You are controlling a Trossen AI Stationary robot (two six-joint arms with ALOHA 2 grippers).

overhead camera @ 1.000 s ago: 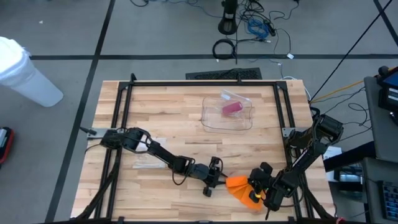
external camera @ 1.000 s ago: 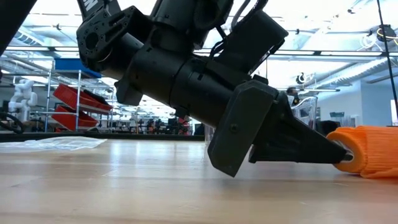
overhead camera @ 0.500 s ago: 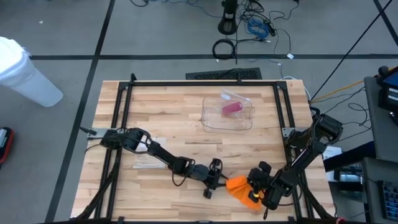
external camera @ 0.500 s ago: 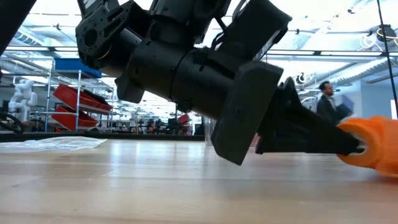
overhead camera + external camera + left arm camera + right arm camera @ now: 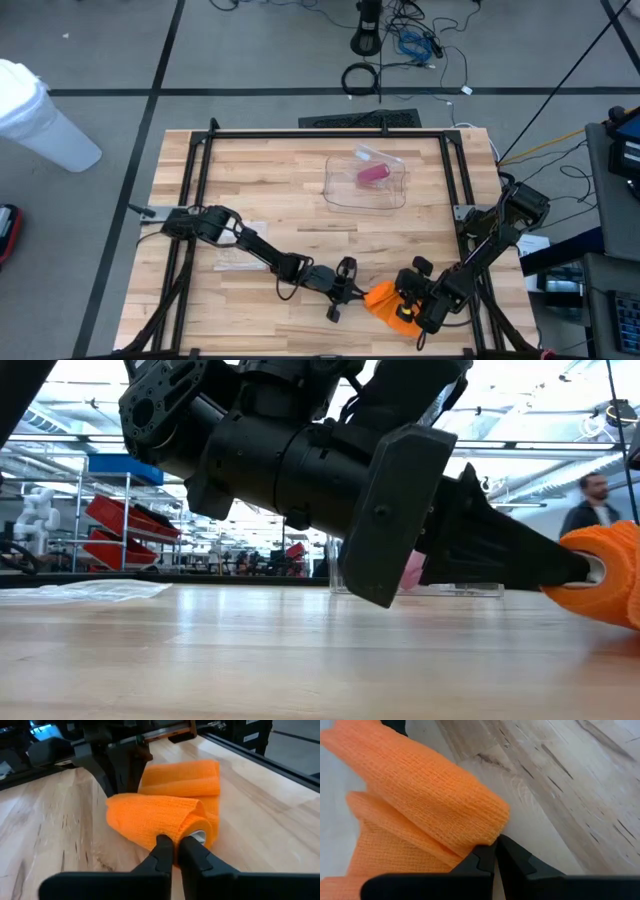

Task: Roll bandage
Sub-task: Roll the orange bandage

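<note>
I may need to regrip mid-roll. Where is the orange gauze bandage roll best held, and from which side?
Probably at the orange gauze bandage roll's open core end, coming in along its axis. It lies sideways on the wooden table, core facing the left hand, which already pinches that rim. The right hand grips the loose tail.

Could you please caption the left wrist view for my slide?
Left end effector pinches the end of the orange bandage roll on the wooden table.

A grey floor (image 5: 250, 60) crossed by dark lines surrounds the wooden table (image 5: 290, 180). Beyond the table's far edge lie tangled cables (image 5: 415, 40); a white bin (image 5: 40, 115) stands off its left corner. Behind the table, red shelving (image 5: 125, 515) stands under bright ceiling lights (image 5: 540, 445), and a person (image 5: 590, 505) shows at right.
</note>
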